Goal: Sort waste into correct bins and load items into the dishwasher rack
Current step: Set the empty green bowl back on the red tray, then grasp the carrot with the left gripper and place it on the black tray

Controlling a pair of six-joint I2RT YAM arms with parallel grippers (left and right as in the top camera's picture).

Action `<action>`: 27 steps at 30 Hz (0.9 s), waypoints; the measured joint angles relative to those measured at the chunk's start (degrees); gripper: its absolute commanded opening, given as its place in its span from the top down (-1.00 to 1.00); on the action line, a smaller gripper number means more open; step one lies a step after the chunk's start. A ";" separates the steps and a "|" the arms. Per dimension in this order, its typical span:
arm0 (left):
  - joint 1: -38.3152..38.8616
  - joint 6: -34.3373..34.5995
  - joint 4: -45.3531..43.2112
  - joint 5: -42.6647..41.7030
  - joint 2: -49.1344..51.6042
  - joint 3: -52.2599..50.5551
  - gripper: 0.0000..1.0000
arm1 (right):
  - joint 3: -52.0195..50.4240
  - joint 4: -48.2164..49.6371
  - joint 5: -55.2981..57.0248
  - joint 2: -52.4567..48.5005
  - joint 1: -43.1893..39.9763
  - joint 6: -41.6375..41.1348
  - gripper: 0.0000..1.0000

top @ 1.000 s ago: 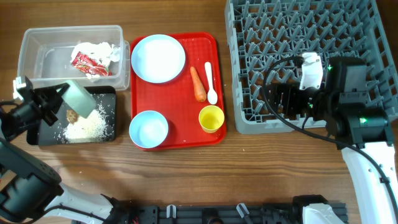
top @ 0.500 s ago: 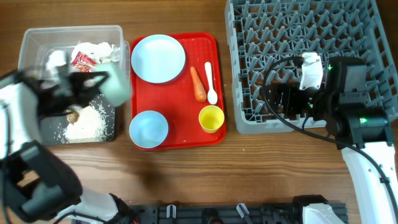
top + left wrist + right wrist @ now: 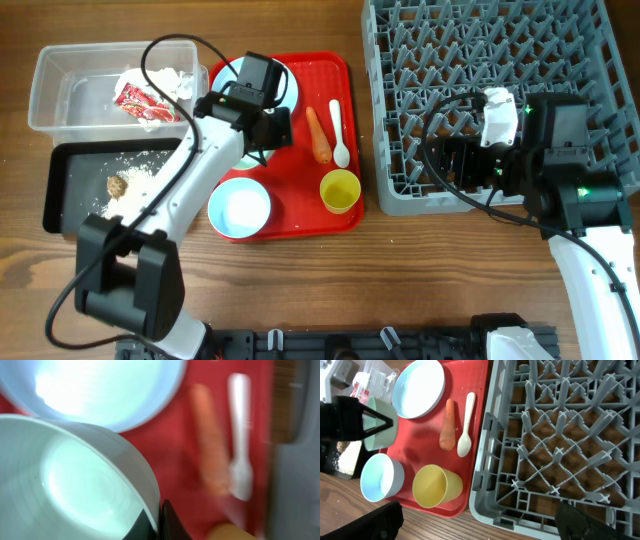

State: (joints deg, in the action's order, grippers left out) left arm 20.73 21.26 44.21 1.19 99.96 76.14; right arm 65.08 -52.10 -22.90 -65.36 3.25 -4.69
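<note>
pale green bowl [image 3: 385, 437] pinched by its rim in the left gripper [image 3: 268, 128], over the 9 o'clock side of the red tray [image 3: 300, 222], with the light blue plate [image 3: 419, 387] at its 12 o'clock and the light blue bowl [image 3: 240, 208] at its 6 o'clock; resting on the tray or lifted, cannot tell. at 3 o'clock of it, carrot [image 3: 318, 135] and white spoon [image 3: 338, 132] side by side, yellow cup [image 3: 339, 190] just at their 6 o'clock. right gripper [image 3: 455, 160] spread wide and empty, over the 7 o'clock corner of the grey dishwasher rack [image 3: 480, 50]. crumpled wrapper [image 3: 140, 100] inside the clear tub [image 3: 70, 95]; at the tub's 6 o'clock, black tray [image 3: 58, 190] with rice grains [image 3: 145, 172] and a brown lump [image 3: 118, 186]. all on a wooden surface [image 3: 400, 260].
</note>
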 measured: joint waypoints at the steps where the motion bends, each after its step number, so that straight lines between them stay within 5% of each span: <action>1: 0.07 0.37 0.98 3.23 0.94 0.02 0.92 | 0.00 -0.22 0.00 0.00 0.00 0.00 -0.99; 6: 0.02 0.72 3.37 8.83 6.82 0.00 0.92 | 0.00 -1.25 0.02 0.00 0.00 0.02 -0.99; 10: 0.02 0.92 3.87 9.64 7.93 0.00 0.06 | 0.00 -1.27 0.02 0.00 0.00 0.02 -0.99; 13: 0.02 1.68 3.10 9.11 7.93 0.00 -0.26 | 0.00 -1.29 0.02 0.00 0.00 0.02 -1.00; 27: 6.27 3.89 -11.30 -3.72 16.15 7.23 -0.42 | 0.00 -1.20 0.02 0.00 0.00 0.02 -0.99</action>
State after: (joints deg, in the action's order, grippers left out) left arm 27.00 25.15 32.91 -2.52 116.11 83.37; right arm 65.08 -53.30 -22.87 -65.36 3.25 -4.67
